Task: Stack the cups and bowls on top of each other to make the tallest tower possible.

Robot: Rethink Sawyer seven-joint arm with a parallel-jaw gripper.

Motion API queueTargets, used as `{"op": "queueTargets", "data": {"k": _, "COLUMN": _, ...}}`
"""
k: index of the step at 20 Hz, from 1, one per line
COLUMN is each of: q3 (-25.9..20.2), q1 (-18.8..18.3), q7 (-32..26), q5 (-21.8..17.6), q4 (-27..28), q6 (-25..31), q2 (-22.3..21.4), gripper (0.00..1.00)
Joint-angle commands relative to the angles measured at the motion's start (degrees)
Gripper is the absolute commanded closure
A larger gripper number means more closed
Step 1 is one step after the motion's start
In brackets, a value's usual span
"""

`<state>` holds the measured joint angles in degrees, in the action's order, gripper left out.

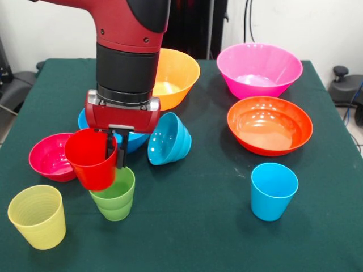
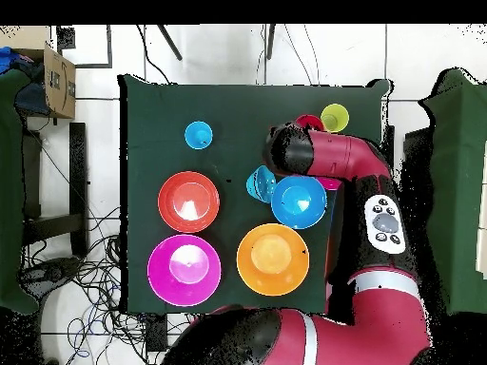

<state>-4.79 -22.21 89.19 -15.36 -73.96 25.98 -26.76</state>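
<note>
My gripper (image 1: 115, 152) is shut on the rim of the red cup (image 1: 91, 158), one finger inside and one outside. It holds the cup tilted, just above and left of the lime green cup (image 1: 115, 195), which stands upright. The yellow cup (image 1: 37, 216) stands at the front left and shows in the overhead view (image 2: 335, 118). The light blue cup (image 1: 273, 190) stands at the front right. The small light blue bowl (image 1: 169, 138) lies on its side. The small magenta bowl (image 1: 50, 156) sits left of the red cup. The medium blue bowl (image 2: 299, 201) sits behind my gripper.
The yellow-orange bowl (image 1: 176, 76), the pink bowl (image 1: 259, 69) and the red-orange bowl (image 1: 270, 124) sit toward the back and right. The green table (image 1: 193, 226) has its front edge close to the yellow cup.
</note>
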Motion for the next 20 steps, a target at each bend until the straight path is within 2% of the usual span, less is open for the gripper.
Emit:
{"op": "queueTargets", "data": {"k": 1, "q3": -2.2, "q1": 0.5, "q7": 1.3, "q5": -5.4, "q4": -2.8, "q6": -5.0, "q2": 4.7, "gripper": 1.0}}
{"op": "queueTargets", "data": {"k": 9, "q3": -3.0, "q1": 0.5, "q7": 1.7, "q5": -4.9, "q4": -3.2, "q6": -5.7, "q2": 5.2, "gripper": 1.0}}
{"op": "queueTargets", "data": {"k": 20, "q3": -3.2, "q1": 1.5, "q7": 2.0, "q5": -3.3, "q4": -3.2, "q6": -3.6, "q2": 4.5, "gripper": 1.0}}
